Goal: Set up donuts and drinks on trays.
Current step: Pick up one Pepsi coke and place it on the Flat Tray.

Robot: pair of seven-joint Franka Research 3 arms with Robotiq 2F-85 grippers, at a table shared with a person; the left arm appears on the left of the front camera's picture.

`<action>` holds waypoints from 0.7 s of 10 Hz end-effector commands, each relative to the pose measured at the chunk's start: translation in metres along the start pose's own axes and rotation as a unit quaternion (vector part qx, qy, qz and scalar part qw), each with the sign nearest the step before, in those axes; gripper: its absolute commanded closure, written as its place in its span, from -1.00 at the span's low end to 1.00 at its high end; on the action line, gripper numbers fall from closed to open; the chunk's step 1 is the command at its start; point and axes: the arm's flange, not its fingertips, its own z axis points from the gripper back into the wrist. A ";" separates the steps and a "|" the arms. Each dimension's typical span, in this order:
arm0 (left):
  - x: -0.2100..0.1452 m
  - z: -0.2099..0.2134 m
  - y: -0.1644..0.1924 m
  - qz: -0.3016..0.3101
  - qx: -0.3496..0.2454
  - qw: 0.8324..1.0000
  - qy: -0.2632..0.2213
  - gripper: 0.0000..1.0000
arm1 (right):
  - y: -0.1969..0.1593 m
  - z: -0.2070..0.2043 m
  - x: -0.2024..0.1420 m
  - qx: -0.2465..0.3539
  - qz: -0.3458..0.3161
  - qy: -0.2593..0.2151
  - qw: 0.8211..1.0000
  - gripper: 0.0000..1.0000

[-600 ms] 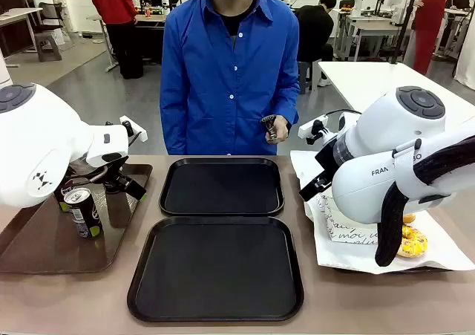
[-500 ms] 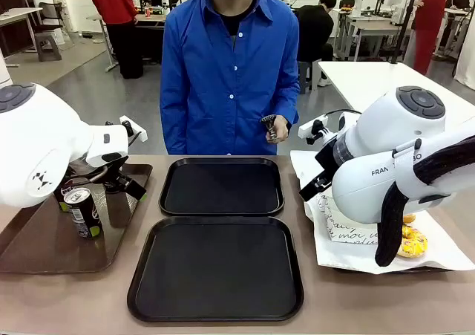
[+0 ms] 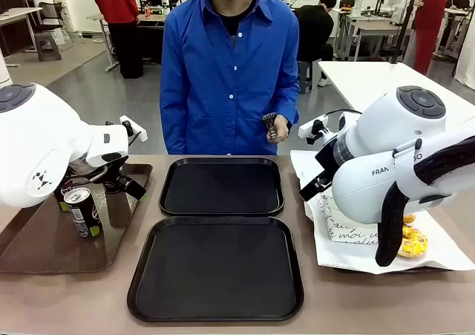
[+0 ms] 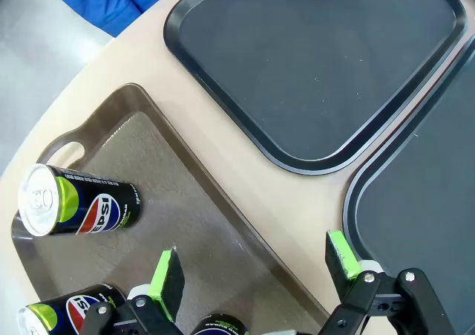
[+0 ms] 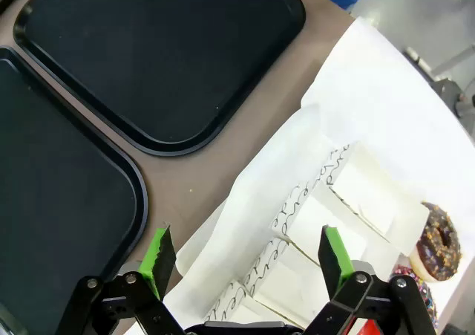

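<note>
Hovering wide open, our left gripper [image 4: 252, 259] sits above the Pepsi cans [image 4: 74, 209] on the brown tray [image 4: 193, 194] at left. They look rigid, smooth and likely slippery, so we grip mid-body. Our right gripper [image 5: 245, 249], equally wide, hangs over the donut boxes [image 5: 326, 201] at right, which look light and crushable; we pinch the walls gently.

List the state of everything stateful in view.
Left pincer: open, empty.
Right pincer: open, empty.
Near black rounded-square plastic tray: empty.
Far black tray: empty.
Slim black Pepsi can: upright on brown handled tray.
Chocolate-iced ring donut: loose on white paper.
</note>
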 end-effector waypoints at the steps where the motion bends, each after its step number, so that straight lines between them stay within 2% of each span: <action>1: 0.000 0.000 0.000 0.000 0.000 1.000 0.000 -1.00 | 0.000 0.000 0.000 0.000 0.000 0.000 1.000 -1.00; 7: 0.000 0.000 0.000 0.000 0.000 1.000 0.000 -1.00 | 0.000 0.000 0.000 0.000 0.000 0.000 1.000 -1.00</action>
